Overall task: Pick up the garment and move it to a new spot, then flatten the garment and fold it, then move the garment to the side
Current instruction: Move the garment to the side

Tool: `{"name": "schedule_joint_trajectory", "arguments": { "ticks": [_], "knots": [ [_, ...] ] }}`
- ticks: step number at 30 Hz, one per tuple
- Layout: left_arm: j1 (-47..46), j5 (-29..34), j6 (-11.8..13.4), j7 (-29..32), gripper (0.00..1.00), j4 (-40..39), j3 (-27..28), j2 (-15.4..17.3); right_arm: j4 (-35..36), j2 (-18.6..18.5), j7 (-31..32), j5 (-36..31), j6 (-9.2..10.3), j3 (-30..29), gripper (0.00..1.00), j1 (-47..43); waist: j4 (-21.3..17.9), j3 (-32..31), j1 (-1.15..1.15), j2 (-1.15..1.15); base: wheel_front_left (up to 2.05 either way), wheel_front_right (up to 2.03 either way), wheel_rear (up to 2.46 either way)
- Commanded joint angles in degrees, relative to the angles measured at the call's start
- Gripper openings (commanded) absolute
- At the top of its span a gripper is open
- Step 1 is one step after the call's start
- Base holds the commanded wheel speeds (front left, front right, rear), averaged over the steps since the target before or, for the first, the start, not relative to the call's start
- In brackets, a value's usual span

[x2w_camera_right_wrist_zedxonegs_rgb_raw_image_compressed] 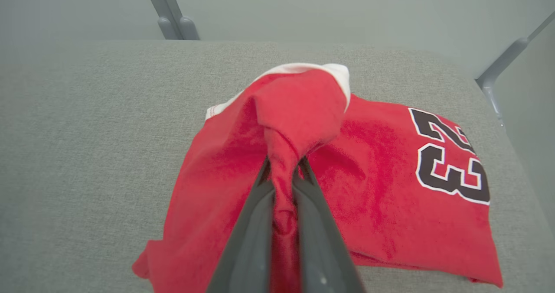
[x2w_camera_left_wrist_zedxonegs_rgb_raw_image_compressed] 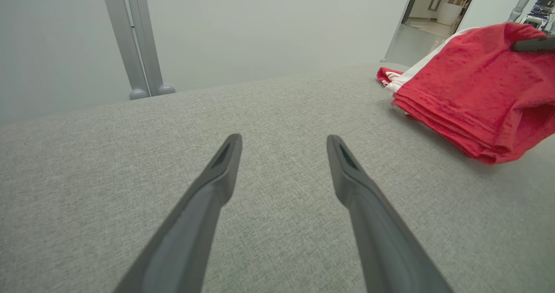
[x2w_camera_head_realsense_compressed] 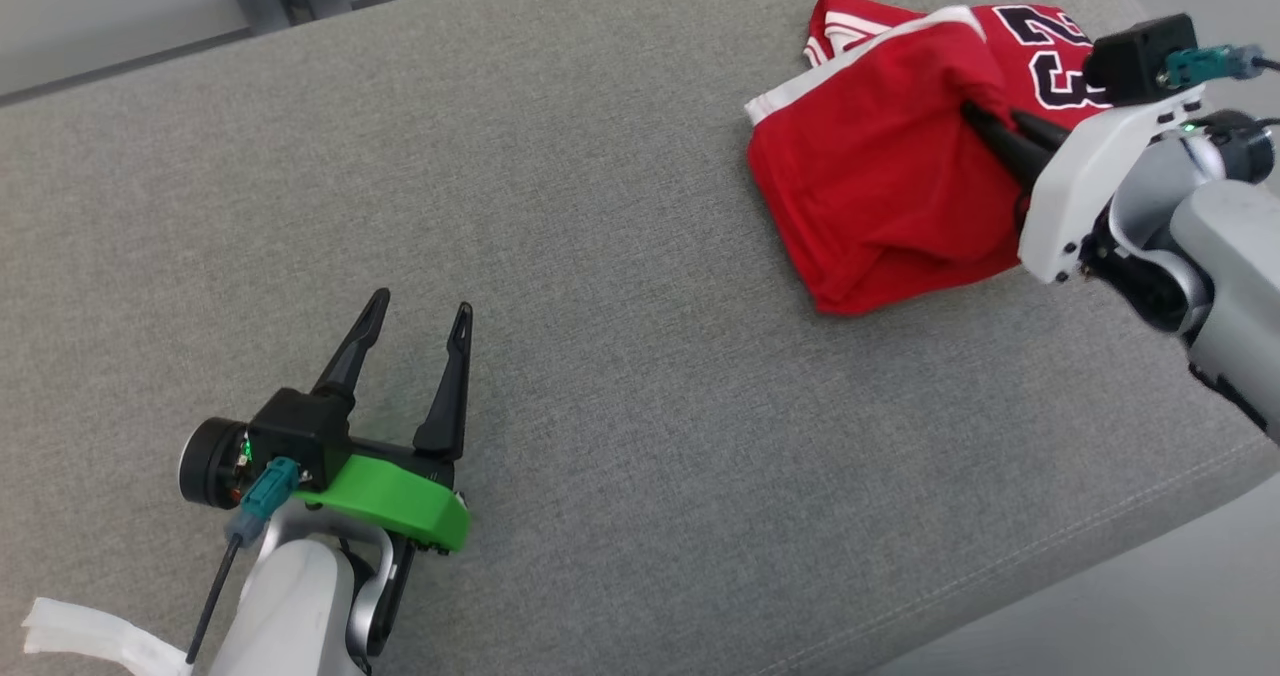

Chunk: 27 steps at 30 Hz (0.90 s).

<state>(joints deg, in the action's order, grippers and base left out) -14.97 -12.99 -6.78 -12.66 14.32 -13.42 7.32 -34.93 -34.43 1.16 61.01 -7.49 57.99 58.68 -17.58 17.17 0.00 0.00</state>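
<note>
Currently the right hand [x2w_camera_head_realsense_compressed: 972, 112] pinches a raised fold of the red jersey [x2w_camera_head_realsense_compressed: 880, 186], which lies bunched at the far right end of the grey fabric-covered desk [x2w_camera_head_realsense_compressed: 640, 256], number 23 facing up. The left hand [x2w_camera_head_realsense_compressed: 421, 303] is spread wide and empty over bare desk, well apart from the jersey.

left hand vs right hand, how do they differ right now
The left hand is open and empty; the right hand is shut on a fold of the red garment. The left hand hangs over bare grey padding, the right hand at the garment. The left hand has a green mount, the right hand a white mount. Both have two long dark fingers.
</note>
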Motion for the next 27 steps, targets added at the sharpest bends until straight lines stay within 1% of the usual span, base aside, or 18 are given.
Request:
{"name": "schedule_joint_trajectory", "arguments": {
  "ticks": [1, 3, 7, 13, 17, 21, 22, 23, 24, 25, 27],
  "knots": [
    [-1.10, 0.62, -0.08, 0.30, 1.00, -0.29, -0.09, 0.64, -0.40, -0.92, -1.03, -0.79, -0.01, 0.65, 0.00, 1.89, 1.22, 2.14, 0.00, 0.00, 0.00, 0.00, 0.00],
    [-1.63, 0.78, -0.11, 0.61, 1.00, -0.69, -0.38, 0.85, -1.71, -2.21, -2.04, -1.41, -0.01, 2.62, 0.00, 3.88, 1.71, 3.23, 0.00, 0.00, 0.00, 0.00, 0.00],
    [-2.49, 0.84, -0.14, 1.09, 1.00, -1.25, -0.86, 1.10, -4.85, -4.13, -2.43, -0.58, -0.01, 5.13, 0.00, 6.63, 2.80, 4.85, 0.00, 0.00, 0.00, 0.00, 0.00],
    [-2.98, 0.73, 0.30, 1.42, 1.00, -1.85, -1.10, 1.54, -8.80, -7.24, -4.22, 0.15, 0.00, 7.68, 0.00, 9.30, 4.04, 6.55, 0.00, 0.00, 0.00, 0.00, 0.00],
    [-3.50, 0.81, 0.45, 1.79, 1.00, -2.54, -1.26, 1.98, -12.18, -7.94, -5.63, -0.83, 0.00, 9.22, 0.00, 11.16, 4.55, 8.16, 0.00, 0.00, 0.00, 0.00, 0.00],
    [-4.03, 0.87, 0.52, 2.11, 1.00, -3.15, -1.64, 2.10, -16.41, -7.57, -6.81, -0.84, 0.02, 10.06, 0.00, 11.95, 5.19, 9.46, 0.00, 0.00, 0.00, 0.00, 0.00],
    [-4.11, 0.83, 0.55, 2.16, 1.00, -3.18, -1.66, 2.14, -17.37, -7.28, -6.96, -0.63, 0.02, 10.14, 0.13, 11.94, 5.30, 9.57, 0.00, 0.00, 0.00, 0.00, 0.00],
    [-4.18, 0.75, 0.64, 2.18, 1.00, -3.16, -1.68, 2.19, -18.53, -6.80, -6.78, -0.21, 0.02, 10.26, 0.40, 11.64, 5.41, 9.64, 0.00, 0.00, 0.00, 0.00, 0.00],
    [-4.21, 0.68, 0.73, 2.17, 1.00, -3.11, -1.69, 2.22, -19.35, -6.51, -6.65, 0.17, 0.02, 10.37, 0.79, 11.34, 5.51, 9.64, 0.00, 0.00, 0.00, 0.00, 0.00],
    [-4.20, 0.56, 0.74, 2.10, 1.00, -2.97, -1.70, 2.22, -20.52, -6.29, -6.75, 0.58, 0.02, 10.34, 1.00, 11.00, 5.63, 9.56, 0.00, 0.00, 0.00, 0.00, 0.00],
    [-4.01, 0.29, 0.80, 1.89, 1.00, -2.67, -1.71, 2.16, -22.28, -5.83, -6.70, 1.11, 0.02, 10.46, 1.00, 10.33, 5.80, 9.12, 0.00, 0.00, 0.00, 0.00, 0.00]
  ]
}}
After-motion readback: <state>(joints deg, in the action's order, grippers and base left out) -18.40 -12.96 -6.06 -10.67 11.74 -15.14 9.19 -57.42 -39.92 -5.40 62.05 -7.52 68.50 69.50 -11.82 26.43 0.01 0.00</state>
